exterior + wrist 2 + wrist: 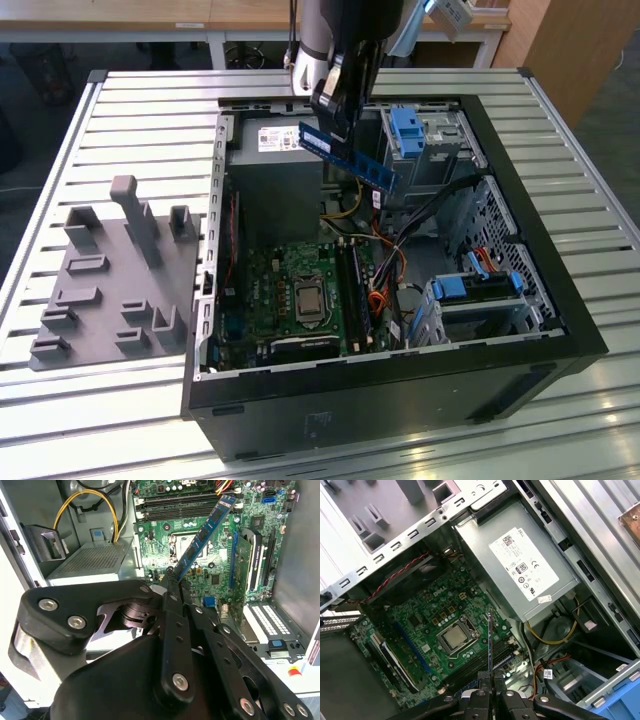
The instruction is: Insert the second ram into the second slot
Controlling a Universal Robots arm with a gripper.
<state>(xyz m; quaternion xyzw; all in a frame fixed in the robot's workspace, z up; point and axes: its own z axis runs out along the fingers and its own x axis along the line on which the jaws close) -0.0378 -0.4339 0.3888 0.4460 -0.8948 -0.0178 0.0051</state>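
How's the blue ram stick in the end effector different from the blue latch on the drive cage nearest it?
The ram stick is a thin, long circuit board with dark chips; the blue latch is a chunky plastic piece. The ram stick is pinched in the end effector and hangs tilted above the open case; the blue latch sits fixed on its drive cage. Both are blue.

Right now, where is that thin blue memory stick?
The second ram is clamped in the gripper, tilted in mid-air over the open computer case, between the power supply and the blue drive-bay latch in the exterior view.
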